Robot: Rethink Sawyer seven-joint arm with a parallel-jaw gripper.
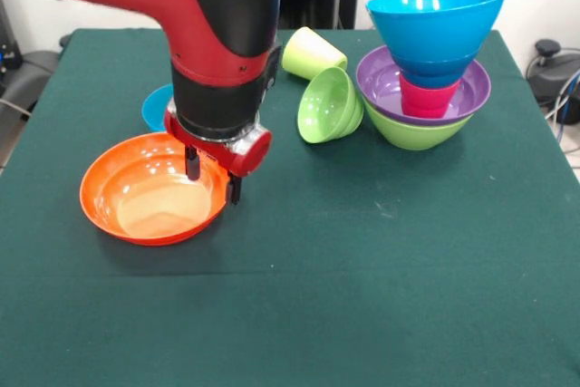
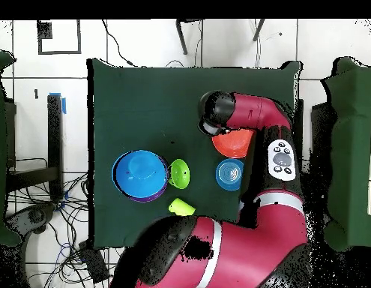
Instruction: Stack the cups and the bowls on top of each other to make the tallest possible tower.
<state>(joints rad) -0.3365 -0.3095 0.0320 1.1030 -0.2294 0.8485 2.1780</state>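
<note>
Bowls and cups are mostly off to the side of the gripper [image 1: 214, 176], apart from the large orange bowl [image 1: 149, 193] right under it. The red and black arm [image 1: 195, 6] comes down from above with its wrist pointing straight at the table [image 1: 362, 296]. Its two short black fingers [image 1: 192, 163] straddle the orange bowl's rim, one inside the bowl and one outside; they sit wide apart, and they do not pinch the rim.

Well away from the gripper stands the tower [image 1: 426, 70]: a large lime-green bowl [image 1: 412, 133] at the base, the purple bowl [image 1: 381, 88] in it, the red cup [image 1: 426, 101] upright, and the large light blue bowl [image 1: 437, 20] on top.

Between tower and gripper a small lime-green bowl [image 1: 329, 104] lies on its side, with the lime green cup [image 1: 311, 52] tipped over just behind it. A small blue bowl [image 1: 156, 106] peeks out from behind the wrist
</note>
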